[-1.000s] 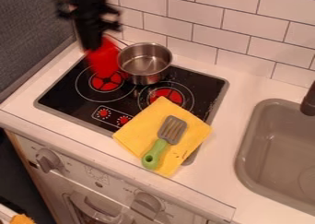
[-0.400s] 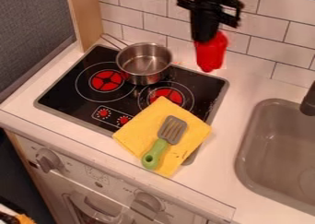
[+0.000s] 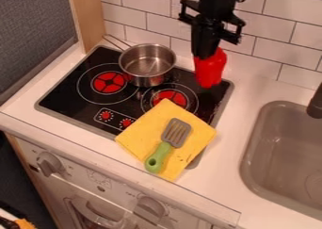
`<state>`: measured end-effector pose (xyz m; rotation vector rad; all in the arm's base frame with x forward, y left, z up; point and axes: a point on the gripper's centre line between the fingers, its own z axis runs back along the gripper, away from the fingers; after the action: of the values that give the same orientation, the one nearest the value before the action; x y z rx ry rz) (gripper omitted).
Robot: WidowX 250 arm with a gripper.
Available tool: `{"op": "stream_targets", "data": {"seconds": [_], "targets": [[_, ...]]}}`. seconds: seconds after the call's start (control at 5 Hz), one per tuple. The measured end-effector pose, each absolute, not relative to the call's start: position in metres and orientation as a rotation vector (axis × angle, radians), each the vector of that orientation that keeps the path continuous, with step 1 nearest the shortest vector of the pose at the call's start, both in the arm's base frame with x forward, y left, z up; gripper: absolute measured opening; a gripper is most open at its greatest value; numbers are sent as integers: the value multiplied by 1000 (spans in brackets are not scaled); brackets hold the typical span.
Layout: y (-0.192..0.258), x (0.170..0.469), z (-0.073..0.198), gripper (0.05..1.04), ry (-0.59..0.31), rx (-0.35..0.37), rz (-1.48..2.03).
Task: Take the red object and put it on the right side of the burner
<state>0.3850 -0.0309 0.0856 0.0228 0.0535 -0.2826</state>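
The gripper (image 3: 206,54) is hanging over the rear right corner of the cooktop (image 3: 70,89), its jaws closing around the upper end of the red object (image 3: 211,73). The red object is hanging from them nearly upright, well to the right of the saucepan (image 3: 143,71). Whether its lower end is touching anything, I cannot tell.

Handling, as judged: the red object is showing a smooth, slightly glossy skin, suggesting thin plastic, so it is probably being light and fairly stiff. Such a skin may be proving slippery, and a loose grip would be risking a turn or slide. Nothing is pointing to fragility; moderate, even pressure should be serving.

Point of hold: the upper end is being taken, which is suiting the task, as the lower end is facing down for placing. A hold across the middle would be steadier against swinging. Setting down beside the right-hand burner (image 3: 172,98) is calling for a level base, away from the yellow cloth (image 3: 140,131) and spatula (image 3: 177,132).
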Motion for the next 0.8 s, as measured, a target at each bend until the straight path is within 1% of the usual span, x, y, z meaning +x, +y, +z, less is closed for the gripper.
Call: {"op": "stream_targets", "data": {"seconds": [0.2,0.4,0.6,0.8], "targets": [[-29,379,73,88,89,36,-283],[-29,378,68,102,103,45,-286],[-32,377,68,169,105,48,-296],[-34,377,68,395,106,50,-296]]}}
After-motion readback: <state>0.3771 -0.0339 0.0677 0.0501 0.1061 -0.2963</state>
